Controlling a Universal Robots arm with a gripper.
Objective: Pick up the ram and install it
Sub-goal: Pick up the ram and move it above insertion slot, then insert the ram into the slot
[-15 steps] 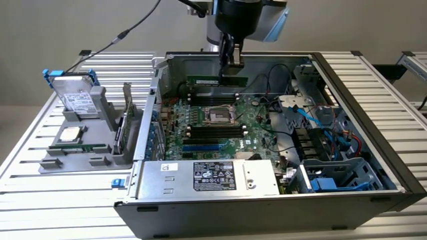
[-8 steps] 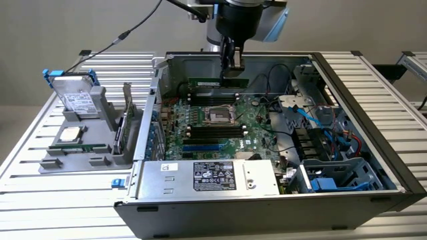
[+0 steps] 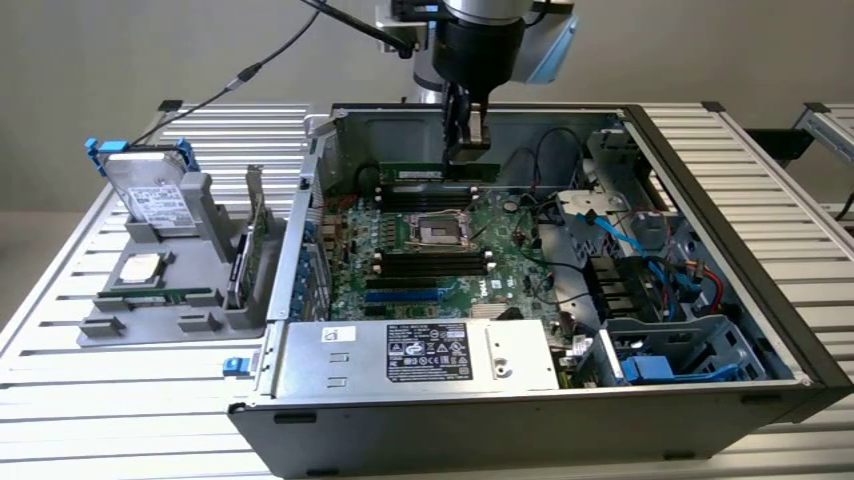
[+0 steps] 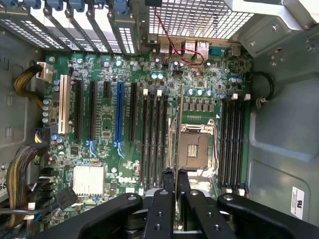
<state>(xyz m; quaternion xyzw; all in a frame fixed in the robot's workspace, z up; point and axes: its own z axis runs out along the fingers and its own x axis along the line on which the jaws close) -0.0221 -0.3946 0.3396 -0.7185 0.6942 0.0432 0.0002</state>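
The ram [image 3: 434, 172], a long narrow green stick, hangs level above the back part of the motherboard [image 3: 427, 260] inside the open computer case. My gripper [image 3: 463, 150] reaches down from above and is shut on the stick's upper edge near its right half. In the wrist view my black fingers [image 4: 167, 191] stand close together, pointing down at the motherboard [image 4: 109, 124]. Rows of long black memory slots [image 4: 154, 139] lie on one side of the processor socket [image 4: 197, 147], and another row of slots [image 4: 233, 144] lies on its other side.
The case walls [image 3: 721, 190] box in the board. A silver power supply [image 3: 414, 355] sits at the front, and cables and drive bays [image 3: 641, 250] at the exterior view's right. A grey holder [image 3: 160, 310] at the left carries a hard drive [image 3: 154, 195], an expansion card [image 3: 247, 250] and a processor chip [image 3: 143, 268].
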